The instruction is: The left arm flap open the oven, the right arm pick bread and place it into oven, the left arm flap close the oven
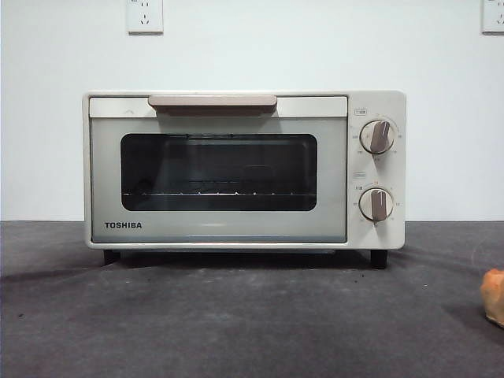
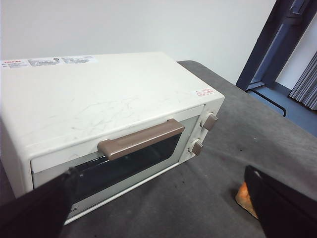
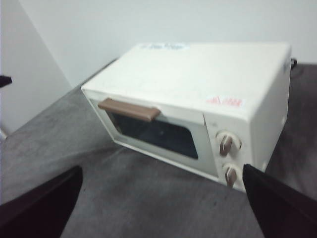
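Oven [image 1: 244,169] door closed; bread [image 1: 494,296] on desk [image 1: 236,323] nearby. L gripper [image 2: 158,208] & R gripper [image 3: 163,203] both spread apart, empty.

Even soft light; blurred right wrist view.

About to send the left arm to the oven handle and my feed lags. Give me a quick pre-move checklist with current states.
1. Oven door shut, ready to flap open: ok.
2. Handle free of obstruction: ok.
3. Left gripper open, holding nothing: ok.
4. Right gripper open, away from the door: ok.
5. Bread on the table beside the oven, outside the door's swing: ok.
6. Rack inside empty: cannot tell through the dark glass.
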Motion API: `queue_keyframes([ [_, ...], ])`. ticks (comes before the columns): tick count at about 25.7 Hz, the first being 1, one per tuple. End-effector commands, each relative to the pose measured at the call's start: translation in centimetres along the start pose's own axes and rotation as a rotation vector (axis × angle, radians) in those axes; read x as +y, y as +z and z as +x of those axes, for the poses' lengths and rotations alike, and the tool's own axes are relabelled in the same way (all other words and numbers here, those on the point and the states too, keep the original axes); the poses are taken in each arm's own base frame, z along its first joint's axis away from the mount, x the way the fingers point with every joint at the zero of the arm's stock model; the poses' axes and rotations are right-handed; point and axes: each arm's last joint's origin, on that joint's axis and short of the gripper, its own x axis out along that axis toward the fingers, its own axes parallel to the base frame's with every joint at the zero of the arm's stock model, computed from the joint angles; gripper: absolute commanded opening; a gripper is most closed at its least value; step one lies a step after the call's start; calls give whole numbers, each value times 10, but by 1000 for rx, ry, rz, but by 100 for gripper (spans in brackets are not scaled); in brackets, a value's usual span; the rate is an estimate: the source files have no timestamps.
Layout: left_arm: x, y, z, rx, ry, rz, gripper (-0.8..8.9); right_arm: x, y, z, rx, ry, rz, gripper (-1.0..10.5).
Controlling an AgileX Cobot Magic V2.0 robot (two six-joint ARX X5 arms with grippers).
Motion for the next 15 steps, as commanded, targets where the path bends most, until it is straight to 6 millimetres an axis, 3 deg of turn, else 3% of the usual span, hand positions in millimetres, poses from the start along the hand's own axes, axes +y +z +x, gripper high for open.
queue_keyframes([
  [1, -2, 5, -1, -16, -13, 12, 563, 0, 1, 0, 29, -4, 34, 518],
  [15, -4, 5, 0, -10, -28, 14, 563, -26, -28, 42, 485, -159, 215, 517],
])
